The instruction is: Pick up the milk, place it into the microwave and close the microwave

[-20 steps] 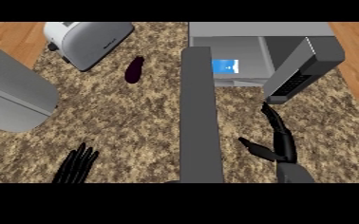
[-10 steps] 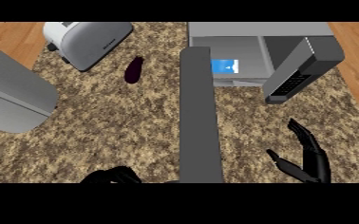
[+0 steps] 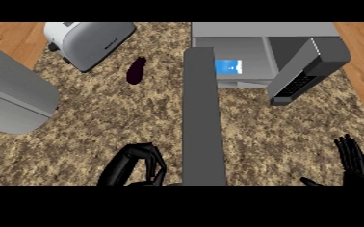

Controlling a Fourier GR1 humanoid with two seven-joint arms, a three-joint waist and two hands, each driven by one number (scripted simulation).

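Already the milk (image 3: 228,67) sits inside the microwave (image 3: 263,31): a small blue-and-white carton at the left of the cavity, free of either hand. Pick and place look done. The door (image 3: 203,120) is not closed; it juts out long and grey from the cavity toward the lower edge. Left hand (image 3: 135,166) is low, just beside the door's near end on its left, fingers curled, holding nothing. Right hand (image 3: 348,156) is at the right edge, fingers straight and spread, empty, well apart from the door. Remaining, by my reckoning: swing the door shut. Toaster (image 3: 89,41) and a dark eggplant (image 3: 136,70) lie on the counter (image 3: 92,120), out of the way.
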